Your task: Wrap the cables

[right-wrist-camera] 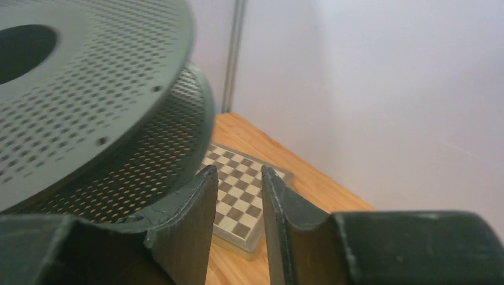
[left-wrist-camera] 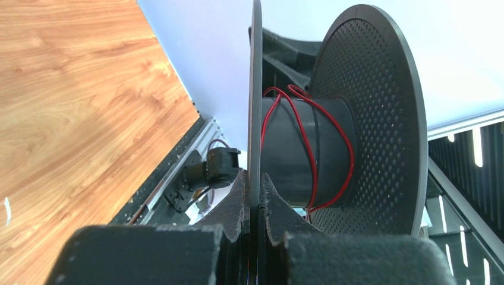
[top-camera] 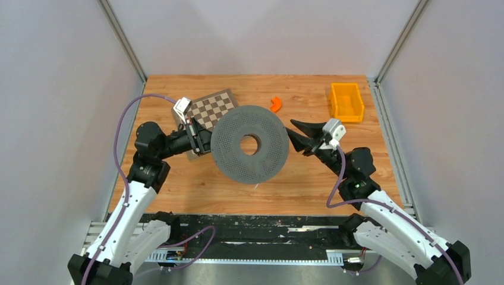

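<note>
Left wrist: cables crosswise round spool

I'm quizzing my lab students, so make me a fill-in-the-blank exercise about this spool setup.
The tool shut on a flange of the spool belongs to the ____ arm.
The wire wound on it is ____.
The right tool stands ____, holding nothing.
The bin at the far right corner is ____.
Missing words: left; red; open; orange.

Bright, even light from overhead — the spool casts only a faint, soft shadow on the table just beneath it. In the right wrist view the fingers before the spool are blurred; the wall behind it glares pale.
</note>
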